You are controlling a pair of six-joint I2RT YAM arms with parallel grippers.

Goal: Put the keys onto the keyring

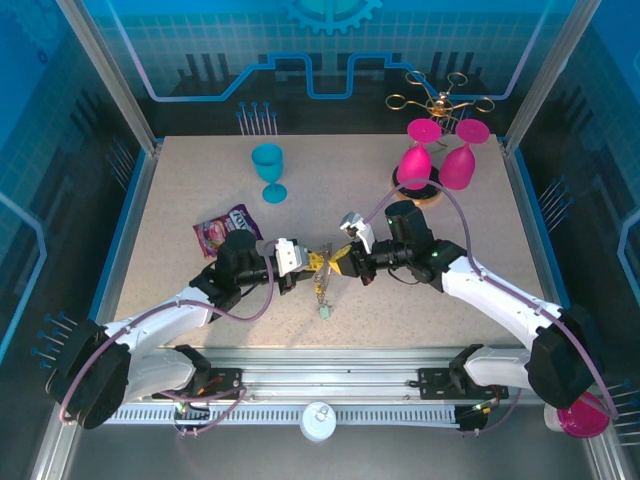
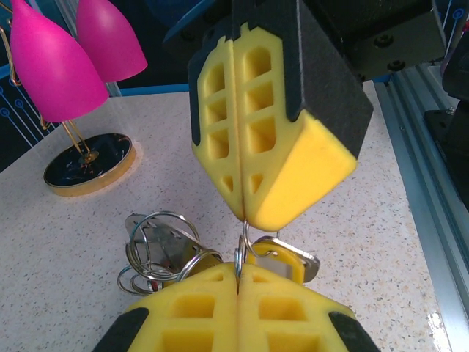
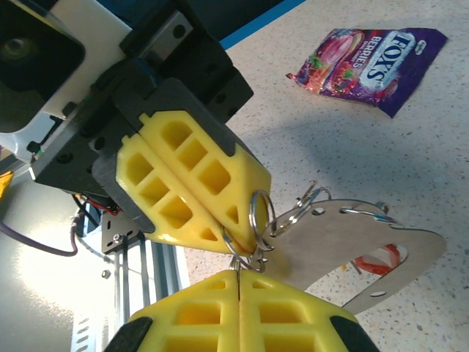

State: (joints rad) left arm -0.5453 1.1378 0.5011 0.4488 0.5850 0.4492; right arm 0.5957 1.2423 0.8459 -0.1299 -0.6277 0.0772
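Note:
My two grippers meet tip to tip above the table's middle. The left gripper [image 1: 308, 262] [image 2: 239, 277] is shut on the edge of the thin silver keyring [image 2: 239, 258]. Linked to that ring are several more rings and a flat metal plate [image 2: 157, 249] [image 3: 352, 242]. The right gripper [image 1: 343, 262] [image 3: 239, 277] is shut on a small silver ring [image 2: 246, 233] that passes through a yellow-headed key [image 2: 282, 262]. More keys [image 1: 322, 290] dangle below the fingertips, and a small teal piece [image 1: 326, 311] hangs with them.
A purple snack wrapper [image 1: 226, 232] [image 3: 366, 62] lies left of the left gripper. Behind it stands a teal goblet [image 1: 268, 170]. Two pink glasses [image 1: 436, 160] hang on a gold wire rack [image 1: 440, 100] at the back right. A pink cup [image 1: 585, 415] sits near the right arm's base.

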